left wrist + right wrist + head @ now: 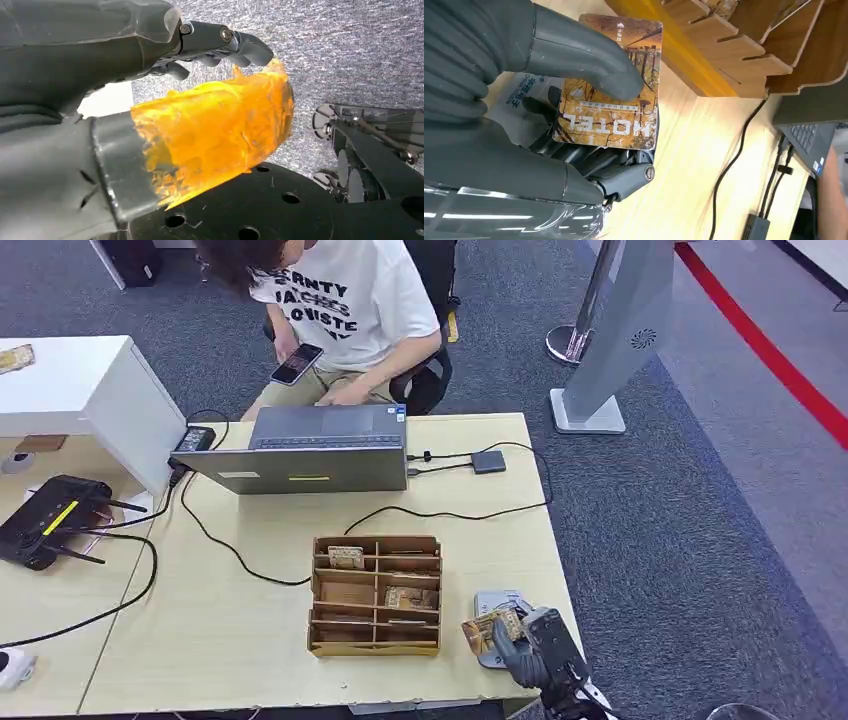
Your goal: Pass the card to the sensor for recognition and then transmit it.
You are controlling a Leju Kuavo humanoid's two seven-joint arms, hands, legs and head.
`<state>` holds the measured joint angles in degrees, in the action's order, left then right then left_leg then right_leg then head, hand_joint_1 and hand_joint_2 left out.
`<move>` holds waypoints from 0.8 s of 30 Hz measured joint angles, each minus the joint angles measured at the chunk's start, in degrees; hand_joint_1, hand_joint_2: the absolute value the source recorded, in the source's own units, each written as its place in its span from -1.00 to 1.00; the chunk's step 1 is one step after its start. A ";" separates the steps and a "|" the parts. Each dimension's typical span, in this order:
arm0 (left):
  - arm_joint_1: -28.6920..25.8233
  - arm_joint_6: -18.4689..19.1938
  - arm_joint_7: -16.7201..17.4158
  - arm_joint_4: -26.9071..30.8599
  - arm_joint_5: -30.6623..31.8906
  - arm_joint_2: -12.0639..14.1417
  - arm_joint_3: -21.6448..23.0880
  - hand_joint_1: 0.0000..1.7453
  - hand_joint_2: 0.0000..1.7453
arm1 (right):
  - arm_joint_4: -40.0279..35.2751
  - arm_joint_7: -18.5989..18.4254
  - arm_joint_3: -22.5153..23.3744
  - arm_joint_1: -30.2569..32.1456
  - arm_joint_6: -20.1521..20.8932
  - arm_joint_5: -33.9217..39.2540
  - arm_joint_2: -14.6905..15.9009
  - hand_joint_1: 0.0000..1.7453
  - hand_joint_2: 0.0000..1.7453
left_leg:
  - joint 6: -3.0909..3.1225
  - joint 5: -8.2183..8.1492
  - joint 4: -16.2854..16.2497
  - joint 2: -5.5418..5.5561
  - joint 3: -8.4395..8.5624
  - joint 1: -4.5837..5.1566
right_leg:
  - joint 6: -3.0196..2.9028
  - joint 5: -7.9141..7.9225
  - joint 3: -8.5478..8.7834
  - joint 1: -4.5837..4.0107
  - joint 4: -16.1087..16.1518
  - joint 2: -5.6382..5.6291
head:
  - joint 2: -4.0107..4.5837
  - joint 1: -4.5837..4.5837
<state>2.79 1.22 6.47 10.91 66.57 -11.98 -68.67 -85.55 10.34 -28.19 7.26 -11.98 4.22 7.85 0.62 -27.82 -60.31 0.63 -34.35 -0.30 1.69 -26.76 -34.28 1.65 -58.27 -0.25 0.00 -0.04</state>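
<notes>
My right hand point(535, 645) is at the table's front right corner and holds a brown hotel card point(488, 628) just over the grey sensor pad point(497, 601). In the right wrist view the thumb point(579, 57) presses on the card point(611, 127), with the fingers underneath it. The card lies flat above the sensor point(516, 95), which carries blue print. My left hand point(150, 100) hangs over grey carpet, orange tape on its thumb, fingers point(225, 40) apart and holding nothing.
A wooden divider box point(325, 646) with cards in some slots stands left of the sensor, also close by as wooden box point(729, 55). Behind it are a laptop point(310, 455), cables, a small dark box point(488, 461) and a seated person point(350, 300). A router point(50, 520) lies far left.
</notes>
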 joint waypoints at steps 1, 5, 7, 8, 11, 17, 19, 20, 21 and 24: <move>0.00 0.00 0.00 0.00 0.13 0.00 0.00 -1.00 -1.00 | 0.35 0.00 -0.02 -0.24 -0.48 -0.20 -0.09 1.00 1.00 | 0.00 0.00 0.00 0.00 0.01 0.00 | 0.00 0.00 0.00 0.00 0.00 0.00 | 0.00 -0.02; 0.01 0.18 0.00 0.00 0.29 0.00 0.00 -1.00 -1.00 | 1.77 -0.04 -0.05 -1.25 -1.70 -0.92 -0.37 1.00 1.00 | 0.00 0.00 0.00 0.00 0.04 0.00 | 0.00 0.00 0.02 0.00 0.00 -0.01 | 0.00 -0.02; 0.00 0.33 -0.02 0.00 0.29 0.00 0.00 -1.00 -1.00 | 2.36 -0.02 -0.07 -1.52 -1.79 -1.09 -0.37 1.00 1.00 | 0.00 0.00 0.00 0.00 0.06 0.00 | 0.00 0.00 0.04 0.00 0.00 -0.01 | 0.00 -0.02; 0.00 0.35 -0.02 0.00 0.29 0.00 0.00 -1.00 -1.00 | 2.56 -0.04 -0.07 -1.60 -1.88 -1.14 -0.37 1.00 1.00 | 0.00 0.00 0.00 0.00 0.06 0.00 | 0.00 0.00 0.05 0.00 0.00 -0.01 | 0.00 0.00; 0.00 0.42 -0.02 0.00 0.29 0.00 0.00 -1.00 -1.00 | 3.00 -0.09 -0.09 -1.80 -2.49 -1.59 -0.43 1.00 1.00 | 0.00 0.00 0.00 0.00 0.07 0.00 | 0.00 0.00 0.06 0.00 0.00 -0.01 | 0.00 -0.02; -0.01 0.53 -0.37 0.00 0.18 0.02 0.00 -1.00 -1.00 | 2.60 0.63 0.20 -1.64 -3.69 -0.81 -0.46 1.00 1.00 | 0.00 0.00 0.00 0.00 0.09 0.01 | 0.00 0.00 0.07 0.00 0.01 0.00 | 0.00 -0.02; -0.02 0.53 -0.39 0.00 0.11 0.02 0.00 -1.00 -1.00 | 1.88 0.63 0.72 -1.18 -3.85 -0.46 -0.44 1.00 1.00 | 0.00 0.00 0.00 0.00 0.08 0.01 | 0.00 0.00 0.07 0.00 0.01 0.00 | 0.00 -0.02; -0.03 0.50 -0.39 0.00 0.11 0.02 -0.02 -1.00 -1.00 | 1.64 0.63 0.90 -0.95 -3.85 -0.39 -0.46 1.00 1.00 | 0.00 0.00 0.00 0.00 0.07 0.01 | 0.00 0.00 0.06 0.00 0.01 0.00 | 0.00 -0.02; -0.02 0.53 -0.39 0.00 0.11 0.02 -0.02 -1.00 -1.00 | 1.44 0.66 1.14 -0.76 -3.85 -0.39 -0.44 1.00 1.00 | 0.00 0.00 0.00 0.00 0.07 0.01 | 0.00 0.00 0.06 0.00 0.01 0.00 | 0.00 0.00; -0.02 0.53 -0.39 0.00 0.11 0.02 -0.02 -1.00 -1.00 | 1.12 0.66 1.55 -0.49 -3.85 -0.37 -0.44 1.00 1.00 | 0.00 0.00 0.00 0.00 0.07 0.00 | 0.00 0.00 0.05 0.00 0.00 -0.01 | 0.00 -0.02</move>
<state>2.77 1.75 6.08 10.91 66.69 -11.96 -68.70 -84.43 10.99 -26.64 6.77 -15.82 3.85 7.41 0.62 -27.82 -60.31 0.63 -34.28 -0.29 1.69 -26.76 -34.24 1.65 -58.27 -0.25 0.00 -0.07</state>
